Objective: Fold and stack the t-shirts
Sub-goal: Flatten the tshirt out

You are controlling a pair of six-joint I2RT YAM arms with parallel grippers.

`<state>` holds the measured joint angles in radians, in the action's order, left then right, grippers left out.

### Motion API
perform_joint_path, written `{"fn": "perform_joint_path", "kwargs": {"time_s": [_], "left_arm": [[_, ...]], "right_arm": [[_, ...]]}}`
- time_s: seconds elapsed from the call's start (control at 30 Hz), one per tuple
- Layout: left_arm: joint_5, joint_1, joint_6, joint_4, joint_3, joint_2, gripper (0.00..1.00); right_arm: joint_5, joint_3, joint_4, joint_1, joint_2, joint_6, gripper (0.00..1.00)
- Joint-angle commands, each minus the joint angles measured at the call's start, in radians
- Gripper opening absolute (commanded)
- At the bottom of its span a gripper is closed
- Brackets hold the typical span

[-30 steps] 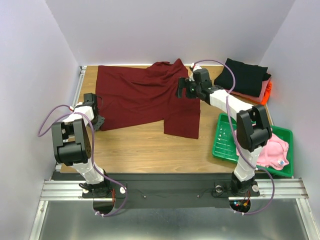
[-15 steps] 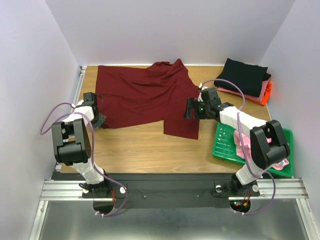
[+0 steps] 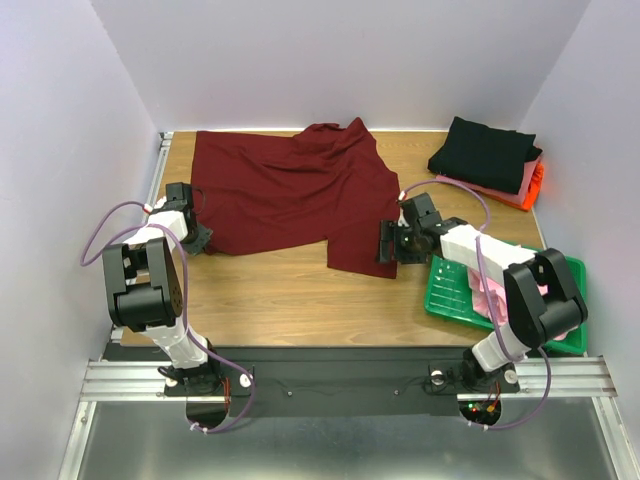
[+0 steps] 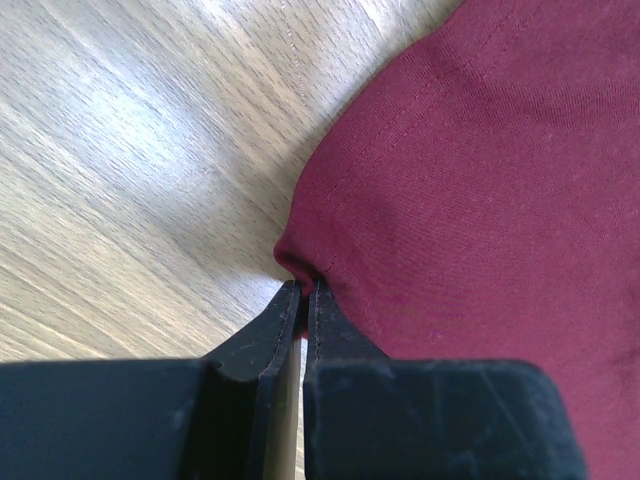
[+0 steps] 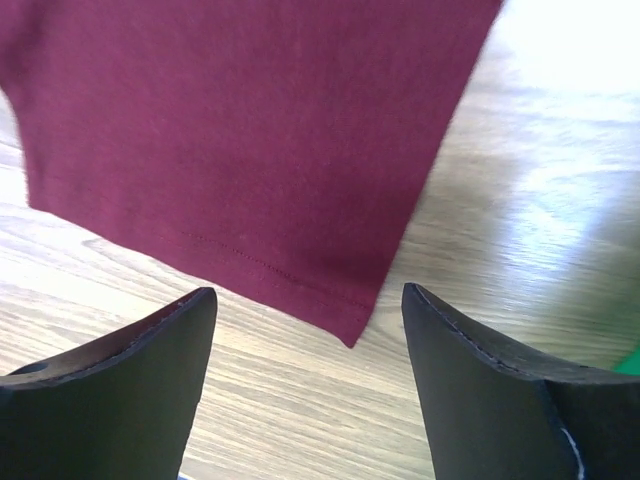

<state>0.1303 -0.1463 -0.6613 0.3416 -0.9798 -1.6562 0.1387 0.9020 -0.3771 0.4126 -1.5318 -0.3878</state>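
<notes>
The dark maroon t-shirt (image 3: 290, 195) lies spread over the far half of the wooden table. My left gripper (image 3: 190, 232) is shut on its near left corner (image 4: 300, 262), pinching the hem between the jaws. My right gripper (image 3: 387, 243) is open and empty, hovering over the shirt's near right corner (image 5: 352, 338), which lies flat between the two fingertips. A black t-shirt (image 3: 487, 152) tops a folded stack of salmon and orange ones at the far right. A light pink t-shirt (image 3: 505, 297) lies in the green tray (image 3: 450, 280).
The green tray sits at the near right, just right of my right gripper. Purple walls enclose the table on three sides. Bare wood (image 3: 300, 300) spans the near half of the table.
My right arm has swung from the shirt's far right part towards me, down to its near right corner, jaws open. The left gripper has closed on the left corner.
</notes>
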Motion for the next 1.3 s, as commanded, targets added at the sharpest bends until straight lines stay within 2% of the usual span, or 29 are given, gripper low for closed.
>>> {"fn": "perform_joint_path", "kwargs": {"time_s": [0.0, 0.27, 0.73, 1.17, 1.27], "left_arm": [[-0.001, -0.001, 0.02, 0.01, -0.017, 0.053, 0.0], [-0.003, 0.001, 0.026, 0.01, -0.019, 0.058, 0.0], [-0.006, 0.001, 0.029, 0.007, -0.002, 0.061, 0.0], [0.003, 0.001, 0.037, 0.016, -0.017, 0.061, 0.0], [-0.004, 0.001, 0.035, 0.014, -0.016, 0.056, 0.0]], "right_arm": [[-0.011, 0.005, -0.008, 0.04, -0.033, -0.031, 0.79], [-0.043, -0.005, -0.019, 0.089, -0.071, -0.085, 0.69], [-0.189, -0.044, -0.066, 0.092, 0.078, -0.166, 0.68], [-0.18, -0.04, -0.066, 0.094, -0.044, -0.158, 0.57], [-0.185, -0.038, -0.066, 0.094, -0.067, -0.161, 0.51]]}}
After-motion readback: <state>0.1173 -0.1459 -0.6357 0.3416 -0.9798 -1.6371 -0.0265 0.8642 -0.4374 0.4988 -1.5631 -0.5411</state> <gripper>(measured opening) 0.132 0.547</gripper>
